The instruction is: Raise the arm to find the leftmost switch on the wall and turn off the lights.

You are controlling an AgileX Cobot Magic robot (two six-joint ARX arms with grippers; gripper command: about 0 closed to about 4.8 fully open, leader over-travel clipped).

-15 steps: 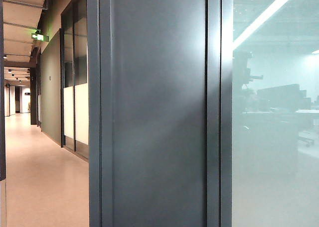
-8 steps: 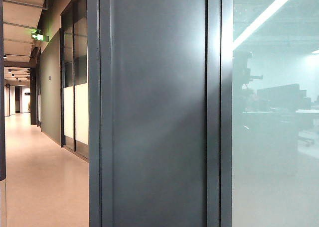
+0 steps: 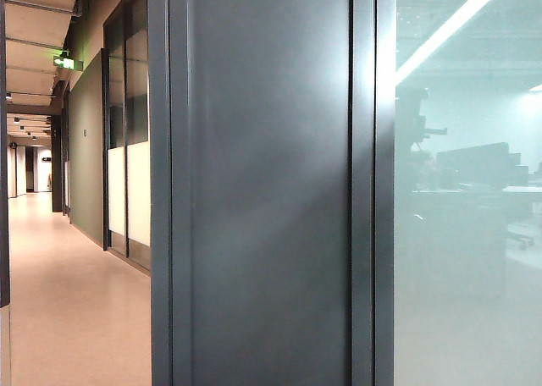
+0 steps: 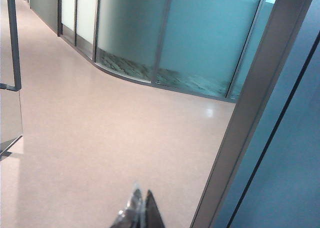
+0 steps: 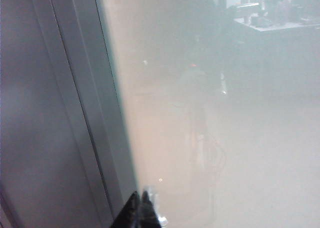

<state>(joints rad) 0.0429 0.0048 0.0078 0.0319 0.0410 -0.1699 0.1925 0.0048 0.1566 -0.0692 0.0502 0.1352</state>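
No switch shows in any view, so the search step looks barely begun — neither arm is visible in the exterior view, only a faint dark jointed silhouette in the frosted glass, which may be the arm's reflection. The left gripper hangs low over the pale corridor floor, fingertips pressed together and holding nothing. The right gripper sits close to the frosted pane beside a grey metal frame, tips likewise together and empty. The next move calls for lifting an arm until a switch plate comes into sight. Around them: a dark grey wall panel straight ahead, a long corridor on the left with a green exit sign, and a curved glass partition.
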